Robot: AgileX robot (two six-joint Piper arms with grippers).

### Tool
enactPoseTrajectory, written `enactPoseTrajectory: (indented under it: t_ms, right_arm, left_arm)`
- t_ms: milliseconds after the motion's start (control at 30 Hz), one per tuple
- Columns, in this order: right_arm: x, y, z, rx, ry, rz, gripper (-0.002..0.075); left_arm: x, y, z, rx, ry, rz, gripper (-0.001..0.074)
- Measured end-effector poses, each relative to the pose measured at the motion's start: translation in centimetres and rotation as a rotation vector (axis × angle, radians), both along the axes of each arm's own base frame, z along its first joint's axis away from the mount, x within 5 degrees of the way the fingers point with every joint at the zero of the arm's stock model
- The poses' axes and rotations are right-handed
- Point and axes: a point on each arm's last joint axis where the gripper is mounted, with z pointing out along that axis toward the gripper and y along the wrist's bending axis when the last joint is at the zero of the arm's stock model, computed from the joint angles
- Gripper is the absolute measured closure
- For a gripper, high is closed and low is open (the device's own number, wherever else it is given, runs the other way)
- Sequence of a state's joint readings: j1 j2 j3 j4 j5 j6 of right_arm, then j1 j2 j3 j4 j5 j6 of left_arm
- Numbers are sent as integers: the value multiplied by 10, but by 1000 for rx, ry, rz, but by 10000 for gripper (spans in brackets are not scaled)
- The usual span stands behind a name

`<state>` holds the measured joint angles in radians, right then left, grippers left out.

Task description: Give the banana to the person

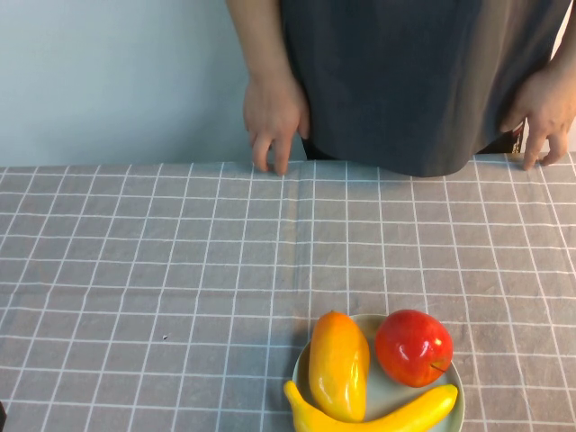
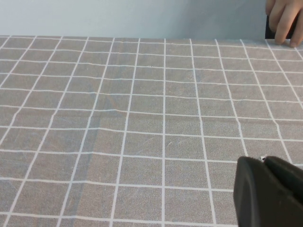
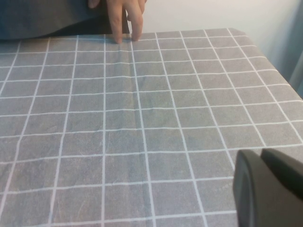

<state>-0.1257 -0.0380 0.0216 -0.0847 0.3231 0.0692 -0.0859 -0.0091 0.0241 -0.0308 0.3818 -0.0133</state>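
Observation:
The banana (image 1: 396, 416), long, curved and yellow, lies along the near rim of a pale plate (image 1: 461, 382) at the front of the table in the high view. The person (image 1: 405, 81) in a dark grey shirt stands at the far edge, one hand (image 1: 273, 117) and the other hand (image 1: 547, 112) resting on the cloth. Only a dark sliver of my left gripper shows in the high view, at the lower left edge. My left gripper (image 2: 265, 161) shows in the left wrist view with its black fingers pressed together, empty, over bare cloth. My right gripper (image 3: 260, 153) shows likewise shut and empty in the right wrist view.
On the plate with the banana sit a plump yellow-orange mango-like fruit (image 1: 338, 364) and a red apple (image 1: 413, 347). A grey checked cloth (image 1: 180, 270) covers the table. The table's right edge (image 3: 279, 61) shows in the right wrist view.

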Motion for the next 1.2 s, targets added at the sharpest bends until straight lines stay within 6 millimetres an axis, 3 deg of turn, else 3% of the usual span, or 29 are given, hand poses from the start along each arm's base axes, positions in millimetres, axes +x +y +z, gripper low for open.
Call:
enactPoseTrajectory:
  t_ms: [400, 800, 967, 1200]
  right_arm:
    - [0, -2, 3, -64, -21, -5, 735]
    - [3, 7, 22, 789, -325, -3, 735]
    - [2, 4, 27, 808, -389, -16, 735]
    - [2, 14, 32, 783, -238, 50, 735]
  left_arm:
    - [0, 0, 0, 0, 0, 0, 735]
    - [0, 0, 0, 0, 0, 0, 735]
    - [0, 0, 0, 0, 0, 0, 735]
    - [0, 0, 0, 0, 0, 0, 735]
